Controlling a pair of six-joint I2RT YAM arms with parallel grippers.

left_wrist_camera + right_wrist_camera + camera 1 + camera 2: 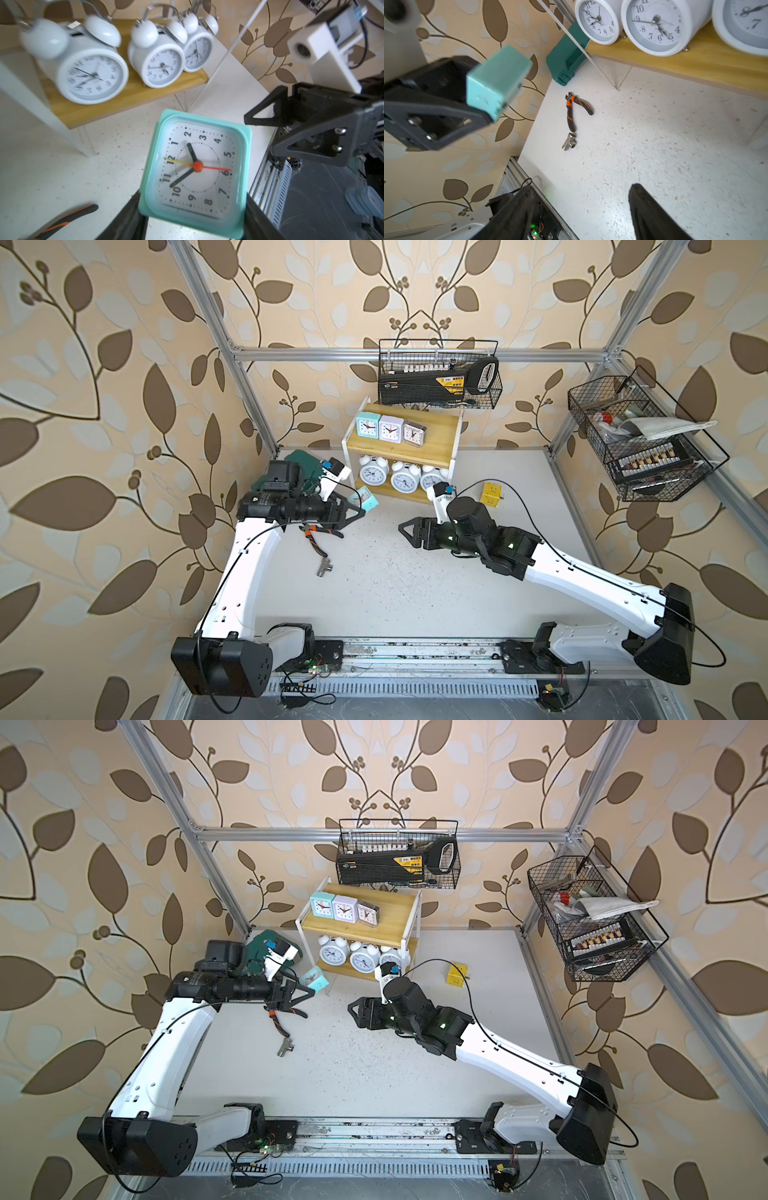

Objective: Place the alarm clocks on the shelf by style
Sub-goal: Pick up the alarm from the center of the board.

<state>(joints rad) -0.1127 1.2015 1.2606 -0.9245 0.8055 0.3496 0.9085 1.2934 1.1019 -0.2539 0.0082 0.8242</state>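
My left gripper (pixel 358 507) is shut on a mint-green square alarm clock (pixel 197 166), held by its sides above the table just left of the shelf (pixel 434 443); the same clock (pixel 368 499) shows in both top views. On the shelf's upper board stand a mint-green (pixel 368 427), a pale lilac (pixel 390 430) and a greyish square clock (pixel 414 433). The lower board carries three white twin-bell clocks (pixel 404 480). My right gripper (pixel 405 529) hangs open and empty over the table's middle, in front of the shelf; its fingers (pixel 645 207) are spread wide.
Orange-handled pliers (pixel 316 541) and a metal tee fitting (pixel 324 568) lie under and near the left arm. A teal case (pixel 301 459) sits behind the left wrist. A yellow cube (pixel 490 494) lies right of the shelf. Black wire baskets (pixel 438 373) (pixel 640 439) hang on the frame.
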